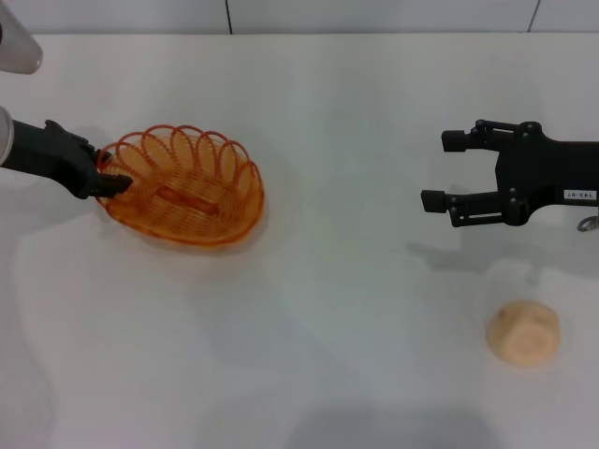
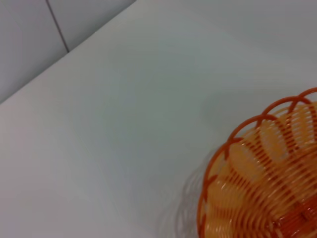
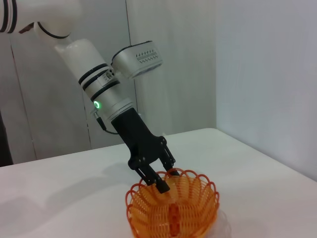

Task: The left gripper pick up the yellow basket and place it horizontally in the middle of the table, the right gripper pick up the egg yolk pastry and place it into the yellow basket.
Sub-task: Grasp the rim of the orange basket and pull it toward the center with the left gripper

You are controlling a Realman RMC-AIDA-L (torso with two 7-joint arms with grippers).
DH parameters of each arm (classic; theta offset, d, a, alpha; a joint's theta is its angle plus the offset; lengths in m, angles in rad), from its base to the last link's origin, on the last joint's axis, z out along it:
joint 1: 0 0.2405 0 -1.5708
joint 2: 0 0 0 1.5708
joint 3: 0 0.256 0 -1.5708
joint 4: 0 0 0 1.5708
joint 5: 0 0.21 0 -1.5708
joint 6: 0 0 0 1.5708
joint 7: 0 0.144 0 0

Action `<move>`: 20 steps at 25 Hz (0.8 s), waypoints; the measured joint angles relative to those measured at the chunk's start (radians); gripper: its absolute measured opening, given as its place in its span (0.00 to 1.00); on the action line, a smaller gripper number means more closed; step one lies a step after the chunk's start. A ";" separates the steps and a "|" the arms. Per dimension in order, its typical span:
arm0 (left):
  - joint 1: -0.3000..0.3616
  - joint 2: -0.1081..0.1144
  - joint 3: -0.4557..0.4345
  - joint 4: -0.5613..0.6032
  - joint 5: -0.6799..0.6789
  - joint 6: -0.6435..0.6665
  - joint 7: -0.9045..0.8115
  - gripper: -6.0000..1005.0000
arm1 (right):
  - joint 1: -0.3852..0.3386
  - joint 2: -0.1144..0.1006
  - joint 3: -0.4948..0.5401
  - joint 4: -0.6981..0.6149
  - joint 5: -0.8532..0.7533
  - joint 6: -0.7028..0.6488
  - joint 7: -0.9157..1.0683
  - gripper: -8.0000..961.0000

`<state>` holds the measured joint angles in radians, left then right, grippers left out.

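**Basket rim engaged; pastry untouched**

Nearest the camera, the egg yolk pastry (image 1: 523, 332) sits alone on the table (image 1: 309, 309), near right, well apart from everything else. Above and beyond it, the right gripper (image 1: 438, 170) hovers clear of the surface with jaws spread, holding nothing; judged to be waiting its turn.

At far left, the yellow basket (image 1: 183, 185) rests upright on the table, left of centre. Its left rim is met by the left gripper (image 1: 114, 181), one finger inside the rim, one outside, still closing on the wire. Such a rim grip suits dragging or lifting the basket toward mid-table; that placement is not yet done.
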<state>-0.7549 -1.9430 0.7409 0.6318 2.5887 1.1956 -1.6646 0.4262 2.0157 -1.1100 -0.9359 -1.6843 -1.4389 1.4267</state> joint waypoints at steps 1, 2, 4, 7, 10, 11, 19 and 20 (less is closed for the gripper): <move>0.002 -0.001 0.000 0.002 -0.001 -0.003 -0.001 0.54 | 0.000 0.000 0.000 0.000 0.000 0.000 0.000 0.91; 0.003 -0.001 0.000 0.004 -0.005 -0.008 -0.003 0.53 | 0.000 0.000 0.000 0.000 0.000 0.000 0.000 0.91; 0.004 -0.002 0.000 0.005 -0.017 -0.017 -0.007 0.50 | 0.000 0.000 0.000 -0.001 0.000 0.000 0.000 0.91; 0.004 0.003 0.000 0.006 -0.027 -0.018 -0.012 0.43 | 0.000 0.000 0.000 -0.001 0.000 0.000 0.000 0.91; 0.004 0.006 -0.001 0.007 -0.033 -0.019 -0.015 0.35 | 0.000 0.000 0.000 -0.001 0.000 0.000 0.001 0.91; 0.004 0.006 -0.001 0.007 -0.033 -0.020 -0.015 0.35 | 0.000 0.000 0.000 -0.001 0.000 0.000 0.001 0.91; 0.004 0.003 0.003 0.000 -0.027 -0.037 -0.029 0.30 | 0.002 0.000 -0.004 -0.003 0.000 -0.001 0.001 0.91; 0.004 0.002 0.004 0.000 -0.027 -0.039 -0.029 0.30 | 0.002 0.000 -0.004 -0.003 0.000 -0.002 0.001 0.91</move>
<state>-0.7511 -1.9414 0.7445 0.6318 2.5614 1.1567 -1.6932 0.4280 2.0157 -1.1140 -0.9389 -1.6843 -1.4404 1.4278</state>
